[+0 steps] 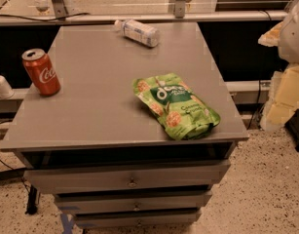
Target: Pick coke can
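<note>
Coke can (41,72) upright at table's (100,101) left edge.
White Coca-Cola script shows; gripper (284,99) far right, off the table, grasp cannot be told.

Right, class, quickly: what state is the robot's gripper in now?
Gripper: at the right edge, off the table; state cannot be told. Not holding the coke can, which stands far left.

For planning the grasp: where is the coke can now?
In the camera view the coke can stands upright near the left edge of the cabinet top, apart from the bottle and bag; the end effector is at the picture's right edge.
</note>
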`<state>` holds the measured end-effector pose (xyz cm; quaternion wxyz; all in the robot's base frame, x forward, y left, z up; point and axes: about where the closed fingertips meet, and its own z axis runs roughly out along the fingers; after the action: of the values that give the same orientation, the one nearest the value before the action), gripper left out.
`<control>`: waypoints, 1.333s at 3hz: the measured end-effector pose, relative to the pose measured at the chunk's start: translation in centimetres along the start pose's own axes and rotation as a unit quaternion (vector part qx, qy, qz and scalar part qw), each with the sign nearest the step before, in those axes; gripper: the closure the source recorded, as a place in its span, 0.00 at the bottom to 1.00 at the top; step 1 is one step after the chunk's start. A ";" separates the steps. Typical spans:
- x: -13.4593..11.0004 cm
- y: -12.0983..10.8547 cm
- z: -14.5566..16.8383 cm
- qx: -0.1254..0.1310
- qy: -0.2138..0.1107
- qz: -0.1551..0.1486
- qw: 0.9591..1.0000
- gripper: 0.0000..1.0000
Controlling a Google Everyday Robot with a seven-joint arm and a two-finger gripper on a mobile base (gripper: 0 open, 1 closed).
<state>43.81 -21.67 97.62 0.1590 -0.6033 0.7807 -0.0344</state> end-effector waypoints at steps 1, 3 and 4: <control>0.0 0.0 0.0 0.000 0.000 0.000 1.000 0.00; -1.7 0.0 1.7 -0.029 -0.049 0.003 0.998 0.00; -4.7 -0.4 4.8 -0.078 -0.144 0.010 0.986 0.00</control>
<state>46.60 -16.62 94.14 0.2225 -0.6044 0.7561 0.1158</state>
